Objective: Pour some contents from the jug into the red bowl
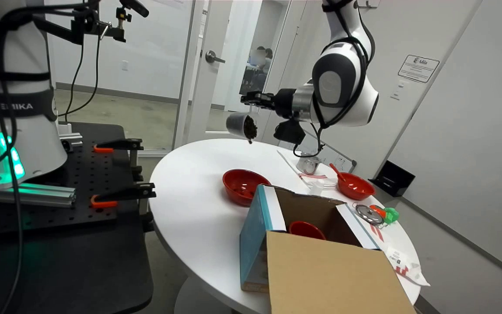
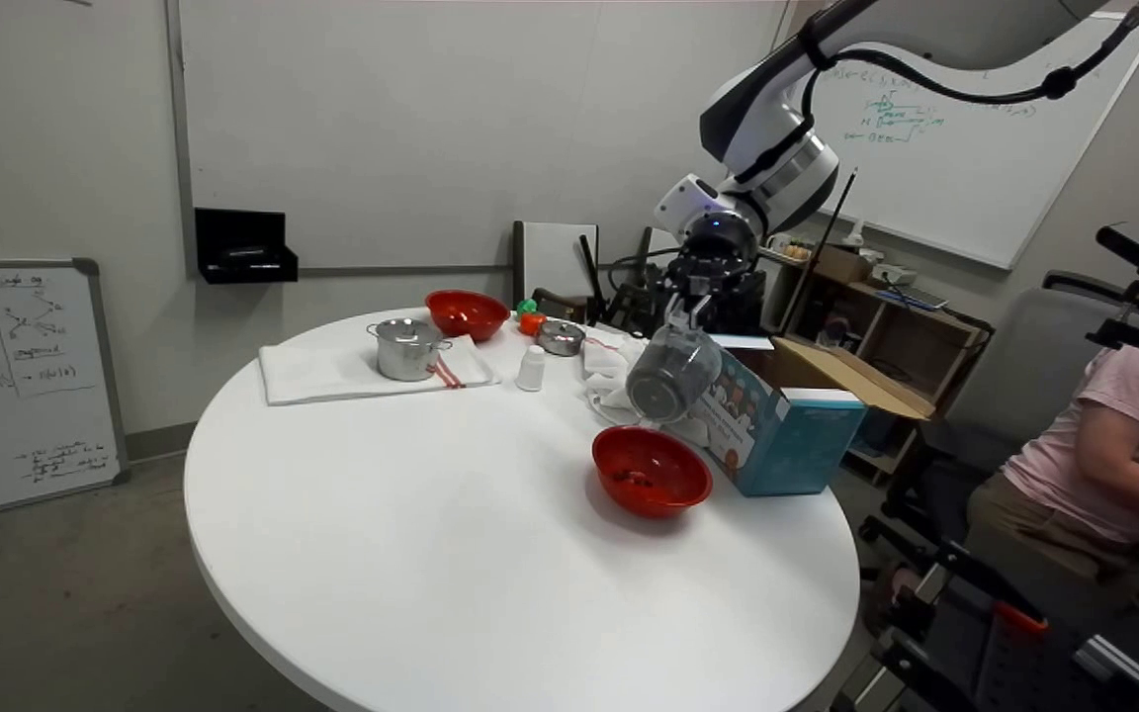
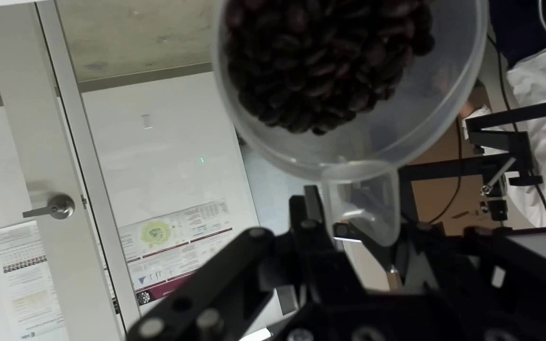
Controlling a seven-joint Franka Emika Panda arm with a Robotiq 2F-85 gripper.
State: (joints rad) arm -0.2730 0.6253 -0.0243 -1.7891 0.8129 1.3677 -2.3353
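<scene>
The jug is clear plastic and holds dark red-brown beans. It is tipped on its side in the air, and a few beans show at its lower lip in an exterior view. My gripper is shut on its handle; the jug also shows in an exterior view, with the gripper above it. The red bowl stands on the white table, lower than the jug; it also shows in an exterior view. Some dark beans lie in the bowl. The wrist view does not show the bowl.
A blue box with open flaps stands beside the bowl, with a red round thing inside. Farther back are another red bowl, a metal pot on a towel, a white shaker and a lidded pan.
</scene>
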